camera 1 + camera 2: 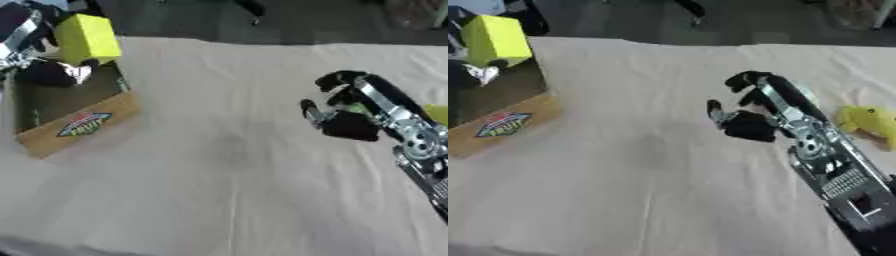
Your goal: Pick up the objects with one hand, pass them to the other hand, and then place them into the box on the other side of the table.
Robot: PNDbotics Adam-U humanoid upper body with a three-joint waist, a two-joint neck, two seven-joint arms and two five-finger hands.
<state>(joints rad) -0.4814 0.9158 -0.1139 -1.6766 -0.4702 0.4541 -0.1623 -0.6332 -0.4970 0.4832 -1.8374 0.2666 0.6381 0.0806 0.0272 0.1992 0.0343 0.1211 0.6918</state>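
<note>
Over the cardboard box (74, 127), left hand (22, 37) gripping yellow block (87, 37), right hand (750, 112) curled, empty.

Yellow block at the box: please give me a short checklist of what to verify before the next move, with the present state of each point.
1. Yellow block is over the box: ok, it shows at the box's far end.
2. Left robot hand has let go of the block: cannot tell, it sits right beside the block.
3. Block rests inside the box: cannot tell, its base is hidden.
4. Right robot hand carries nothing: ok, its fingers are curled and hold nothing.
5. Another object waits to be picked: ok, a yellow thing lies on the table behind the right arm.
</note>
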